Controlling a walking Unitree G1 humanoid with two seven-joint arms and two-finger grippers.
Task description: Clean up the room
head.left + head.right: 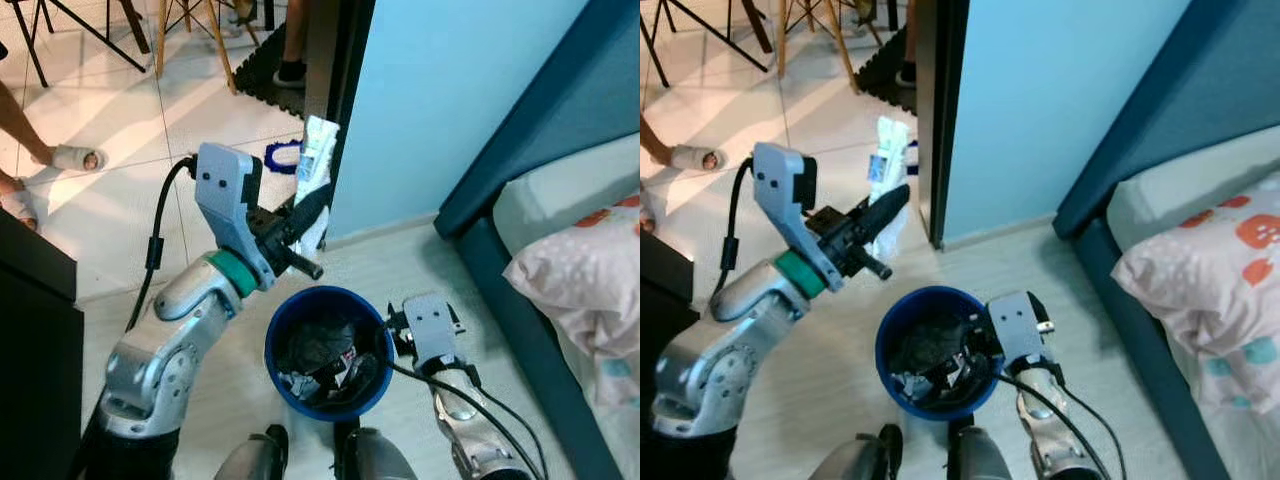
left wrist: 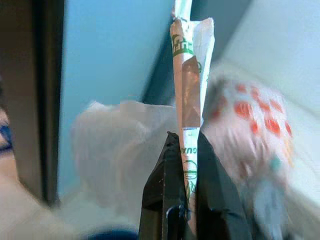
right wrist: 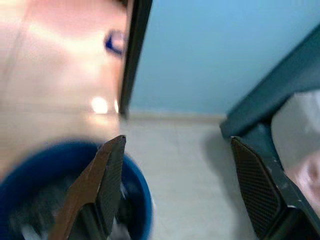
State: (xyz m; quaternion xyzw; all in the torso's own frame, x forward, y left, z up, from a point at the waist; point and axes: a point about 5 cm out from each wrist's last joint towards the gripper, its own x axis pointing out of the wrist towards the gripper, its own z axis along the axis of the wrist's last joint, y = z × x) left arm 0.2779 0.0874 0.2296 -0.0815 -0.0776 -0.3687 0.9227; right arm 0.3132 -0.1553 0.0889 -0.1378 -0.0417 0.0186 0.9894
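My left gripper (image 1: 312, 205) is raised above the floor, shut on a white printed wrapper (image 1: 316, 150) that sticks up past its fingertips. In the left wrist view the wrapper (image 2: 191, 75), with green lettering, is pinched between the two black fingers (image 2: 162, 185). Just below and to the right stands a blue trash bin (image 1: 277, 335) lined with a black bag and holding several scraps. My right gripper (image 1: 386, 338) sits low at the bin's right rim; in the right wrist view its fingers (image 3: 107, 175) stand wide apart, open and empty, over the bin's edge (image 3: 137, 195).
A dark blue bed frame (image 1: 500, 290) with a flowered pillow (image 1: 580, 270) fills the right. A light blue wall (image 1: 440, 100) and dark door post (image 1: 345, 90) stand behind the bin. Beyond lie a blue ring-shaped item (image 1: 280, 156), chair legs, and a person's sandalled feet (image 1: 70, 157). Black furniture (image 1: 35, 330) is at left.
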